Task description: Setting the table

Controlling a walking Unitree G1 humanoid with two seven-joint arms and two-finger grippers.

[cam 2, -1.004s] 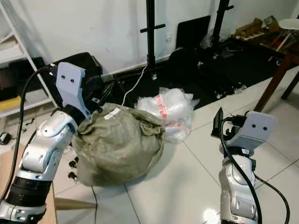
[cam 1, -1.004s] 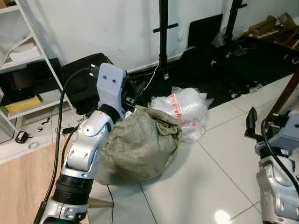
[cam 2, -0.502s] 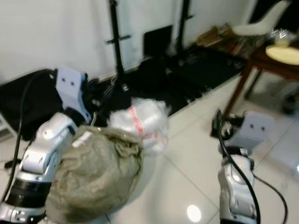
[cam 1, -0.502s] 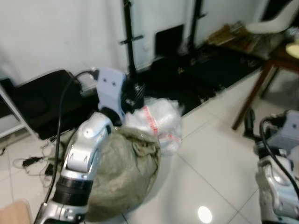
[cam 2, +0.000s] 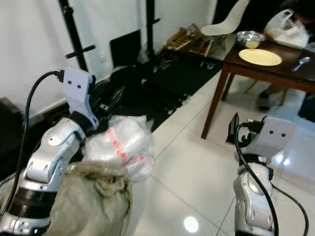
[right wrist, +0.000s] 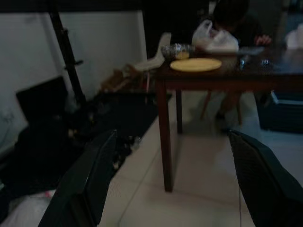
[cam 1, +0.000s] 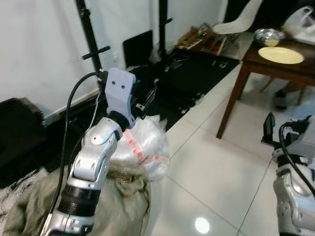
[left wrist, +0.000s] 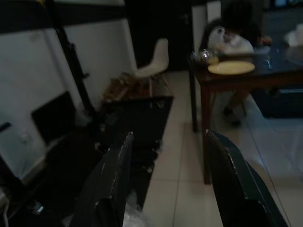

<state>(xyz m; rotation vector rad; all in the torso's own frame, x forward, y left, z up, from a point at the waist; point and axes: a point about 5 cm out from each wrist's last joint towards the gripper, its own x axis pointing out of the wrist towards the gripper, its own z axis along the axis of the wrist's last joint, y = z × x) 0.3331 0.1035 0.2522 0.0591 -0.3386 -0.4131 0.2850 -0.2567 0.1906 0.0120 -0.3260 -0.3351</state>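
Note:
A dark wooden table (cam 2: 280, 74) stands at the far right. On it lie a yellow plate (cam 2: 260, 57), a metal bowl (cam 2: 249, 38), a white plastic bag (cam 2: 283, 29) and a spoon (cam 2: 300, 63). A person (right wrist: 232, 14) sits behind the table. My left gripper (left wrist: 169, 137) is raised at the left, well short of the table, open and holding nothing. My right gripper (right wrist: 171, 135) is held up at the right, open and empty, pointing toward the table leg (right wrist: 165, 137) and the plate (right wrist: 195, 64).
A burlap sack (cam 2: 83, 201) and a clear plastic bag (cam 2: 123, 145) lie on the floor at my left. Black stands (cam 2: 74, 34) and dark gear (cam 2: 162, 73) line the wall. A white chair (cam 2: 224, 24) is behind the table. White tiled floor (cam 2: 187, 172) leads to the table.
The camera has swung to the right: the shelf has left the picture, the sack has slid down-left, and the table with the plate has come into view. Both arms have moved with the camera.

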